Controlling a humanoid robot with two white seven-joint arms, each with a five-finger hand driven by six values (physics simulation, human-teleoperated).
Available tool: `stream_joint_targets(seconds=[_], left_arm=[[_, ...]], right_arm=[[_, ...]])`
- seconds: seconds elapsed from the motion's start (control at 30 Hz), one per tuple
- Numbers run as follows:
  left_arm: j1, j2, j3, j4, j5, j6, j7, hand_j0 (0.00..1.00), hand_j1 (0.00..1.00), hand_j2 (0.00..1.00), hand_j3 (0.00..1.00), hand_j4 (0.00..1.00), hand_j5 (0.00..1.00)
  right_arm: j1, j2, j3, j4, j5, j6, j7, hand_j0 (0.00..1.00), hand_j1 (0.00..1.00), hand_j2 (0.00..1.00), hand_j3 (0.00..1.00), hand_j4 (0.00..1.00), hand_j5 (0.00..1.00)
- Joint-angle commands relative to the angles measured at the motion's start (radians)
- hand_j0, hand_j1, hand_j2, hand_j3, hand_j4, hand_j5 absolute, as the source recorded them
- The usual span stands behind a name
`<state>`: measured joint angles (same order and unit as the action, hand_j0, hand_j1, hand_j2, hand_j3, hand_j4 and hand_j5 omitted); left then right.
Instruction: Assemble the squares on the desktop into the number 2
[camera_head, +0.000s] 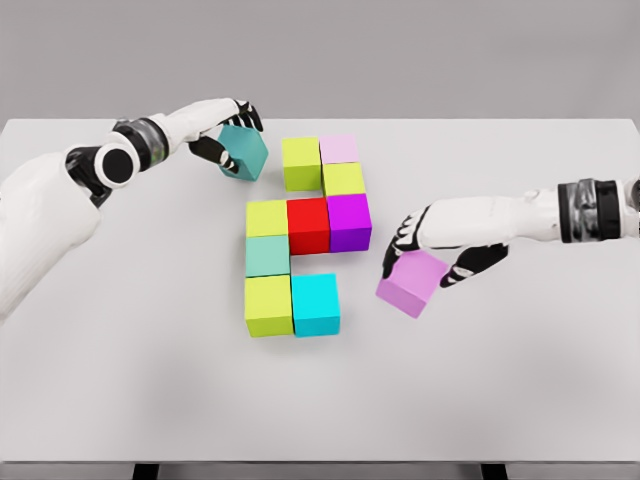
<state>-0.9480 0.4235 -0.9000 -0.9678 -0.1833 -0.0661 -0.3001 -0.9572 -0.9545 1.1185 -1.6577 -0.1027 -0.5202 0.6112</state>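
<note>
**Two cubes held above a half-built figure**

Plain grey wall backs the white counter. Nine coloured cubes sit clustered mid-counter. The left hand is clamped on a teal cube; the right hand grips a tilted lilac cube.

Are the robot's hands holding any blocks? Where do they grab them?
Yes, both. The left hand grips the teal cube by its upper sides. The right hand grips the light purple cube from above.

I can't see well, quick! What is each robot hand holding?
Left robot hand: shut on the teal cube.
Right robot hand: shut on the light purple cube.
</note>
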Motion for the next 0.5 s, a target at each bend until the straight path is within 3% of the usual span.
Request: stream_joint_targets(seconds=[0.0,0.33,0.47], left_arm=[[0.0,-0.006,0.001,-0.002,0.001,0.019,0.001,0.42,0.42,0.42,0.42,0.42,0.42],[0.002,-0.008,0.001,-0.006,-0.001,0.062,-0.001,0.42,0.42,0.42,0.42,0.42,0.42],[0.005,-0.006,0.001,-0.051,0.002,0.081,-0.001,0.42,0.42,0.42,0.42,0.42,0.42]], right_arm=[[0.0,0.02,0.009,-0.002,0.014,-0.014,0.0,0.69,0.69,0.69,0.69,0.69,0.69],[-0.015,0.036,0.038,-0.004,0.038,-0.055,0.0,0.69,0.69,0.69,0.69,0.69,0.69],[-0.017,0.056,0.047,0.001,0.057,-0.052,0.0,0.69,0.69,0.69,0.69,0.69,0.69]])
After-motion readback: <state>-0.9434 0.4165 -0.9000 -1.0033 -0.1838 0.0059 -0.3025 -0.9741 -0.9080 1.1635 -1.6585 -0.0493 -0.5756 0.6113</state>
